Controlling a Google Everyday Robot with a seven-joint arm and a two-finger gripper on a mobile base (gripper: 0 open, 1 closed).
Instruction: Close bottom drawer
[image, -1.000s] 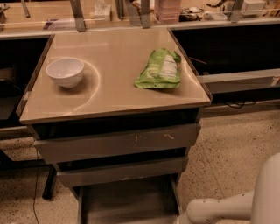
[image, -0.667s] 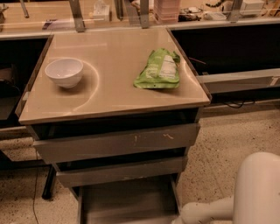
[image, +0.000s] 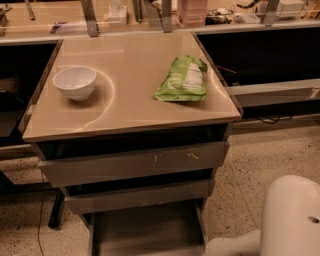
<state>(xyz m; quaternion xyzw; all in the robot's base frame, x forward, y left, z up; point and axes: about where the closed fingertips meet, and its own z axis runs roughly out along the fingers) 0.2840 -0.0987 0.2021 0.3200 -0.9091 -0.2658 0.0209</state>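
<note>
The bottom drawer (image: 145, 229) of the grey cabinet is pulled out toward me, and its grey tray floor shows. Its front edge runs below the frame. Above it sit the mid-sized drawer front (image: 140, 196) and the widest front (image: 135, 162), which has white scratch marks. Both stand slightly out. My white arm (image: 290, 215) fills the lower right corner, and one link (image: 230, 246) reaches left toward the open drawer's right side. My gripper is past the bottom edge, out of view.
A white bowl (image: 75, 82) and a green snack bag (image: 182, 79) lie on the beige cabinet top (image: 125, 112). Counters with dark openings stand left and right. A speckled floor (image: 260, 155) lies to the right. A cable and a black leg (image: 55, 215) are at the lower left.
My white arm has moved down and grown larger in the lower right corner. The drawers, bowl and bag have not moved.
</note>
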